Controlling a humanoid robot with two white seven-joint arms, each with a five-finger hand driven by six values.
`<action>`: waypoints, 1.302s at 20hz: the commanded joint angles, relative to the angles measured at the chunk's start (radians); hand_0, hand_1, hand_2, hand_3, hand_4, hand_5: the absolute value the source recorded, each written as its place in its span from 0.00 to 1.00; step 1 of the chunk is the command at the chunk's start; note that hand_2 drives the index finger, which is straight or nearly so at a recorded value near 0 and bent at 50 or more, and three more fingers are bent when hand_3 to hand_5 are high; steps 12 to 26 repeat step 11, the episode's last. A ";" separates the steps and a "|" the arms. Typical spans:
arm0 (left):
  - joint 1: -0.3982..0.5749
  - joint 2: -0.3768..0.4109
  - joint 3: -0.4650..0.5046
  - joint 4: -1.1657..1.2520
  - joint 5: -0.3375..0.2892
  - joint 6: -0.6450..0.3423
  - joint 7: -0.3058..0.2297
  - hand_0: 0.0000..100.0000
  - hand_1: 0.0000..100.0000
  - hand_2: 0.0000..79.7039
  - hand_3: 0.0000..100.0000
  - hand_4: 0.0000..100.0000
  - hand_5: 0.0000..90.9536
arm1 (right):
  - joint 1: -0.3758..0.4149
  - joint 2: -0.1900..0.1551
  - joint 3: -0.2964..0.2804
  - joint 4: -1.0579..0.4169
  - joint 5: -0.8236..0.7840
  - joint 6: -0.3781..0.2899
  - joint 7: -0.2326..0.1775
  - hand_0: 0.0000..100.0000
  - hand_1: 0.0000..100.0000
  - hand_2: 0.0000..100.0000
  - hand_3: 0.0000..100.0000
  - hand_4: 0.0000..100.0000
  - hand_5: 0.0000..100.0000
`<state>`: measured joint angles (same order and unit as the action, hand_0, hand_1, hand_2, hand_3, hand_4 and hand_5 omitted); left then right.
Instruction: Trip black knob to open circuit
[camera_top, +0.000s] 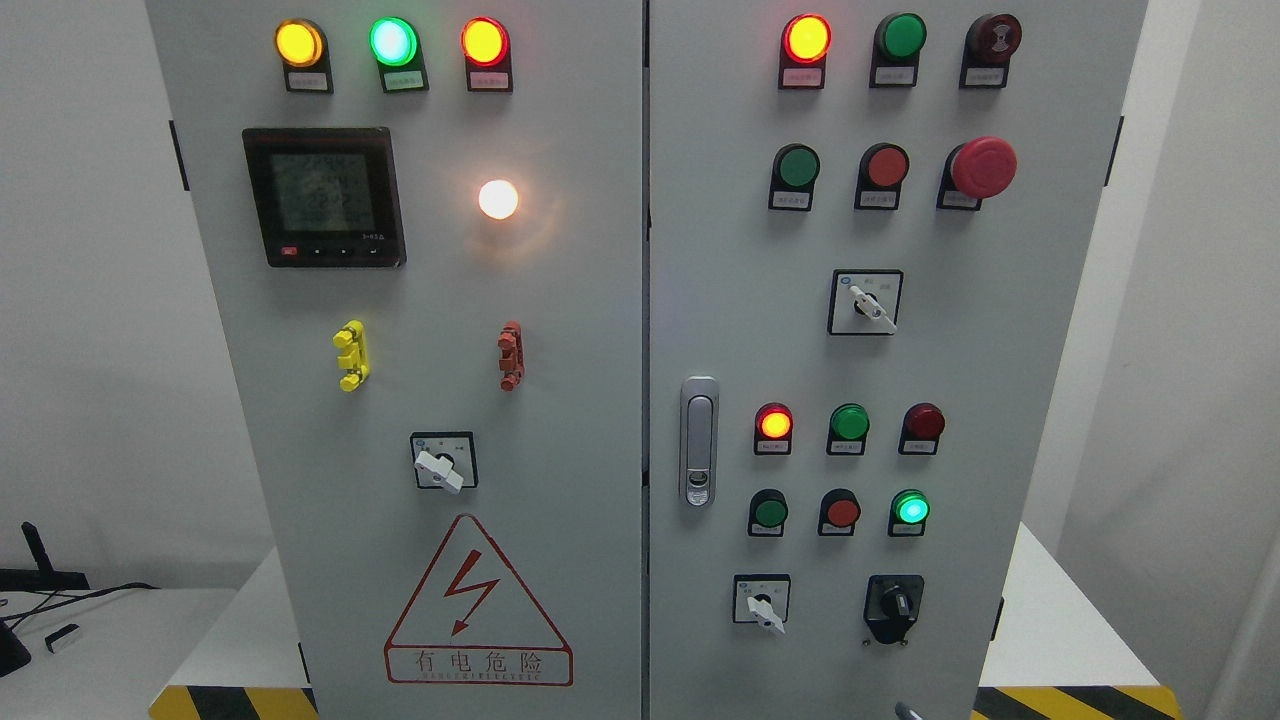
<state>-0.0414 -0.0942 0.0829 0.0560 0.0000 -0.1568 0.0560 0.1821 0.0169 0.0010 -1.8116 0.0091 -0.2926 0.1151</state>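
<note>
Of a hand (904, 711) only a thin grey sliver showed at the bottom edge, under the right door's lower right part. Whether it was released, clenched or grasping could not be told, nor which arm it belonged to. It was apart from the black knob (893, 603).

That knob sat near the lower right corner of the right door (1040, 400). It was a round, matt black body with a raised bar grip across it, on a black base. Level with it to the left was a square white plate with a white lever switch (762, 603). Above the knob a round green lamp (910, 508) glowed.

The cabinet (600, 400) was smooth grey painted metal with two flat doors. A silvery oblong latch (698, 441) sat at the right door's left edge. Near that door's top right corner a glossy red mushroom button (983, 166) stood out from the panel.

On the left door (580, 560) a square black meter (323, 196) with a dim screen sat in the upper left part, and a round white lamp (498, 199) shone to its right. Below them were a yellow plastic clip (351, 355) and a red one (510, 355). A red-outlined triangular warning sign (478, 605) with a lightning bolt lay near that door's bottom edge.

The cabinet stood on a white surface (1060, 620) edged with yellow and black stripes.
</note>
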 joint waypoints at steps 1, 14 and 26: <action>0.000 0.001 0.000 0.001 -0.031 0.000 -0.001 0.12 0.39 0.00 0.00 0.00 0.00 | 0.014 0.009 -0.029 -0.037 -0.031 0.010 0.001 0.18 0.12 0.00 0.00 0.00 0.00; 0.000 0.001 0.000 -0.001 -0.031 0.000 -0.001 0.12 0.39 0.00 0.00 0.00 0.00 | 0.039 -0.005 -0.064 -0.037 -0.041 0.013 0.006 0.14 0.06 0.00 0.01 0.00 0.00; 0.000 0.001 0.000 -0.001 -0.031 0.000 -0.001 0.12 0.39 0.00 0.00 0.00 0.00 | 0.039 -0.005 -0.064 -0.037 -0.041 0.013 0.006 0.14 0.06 0.00 0.01 0.00 0.00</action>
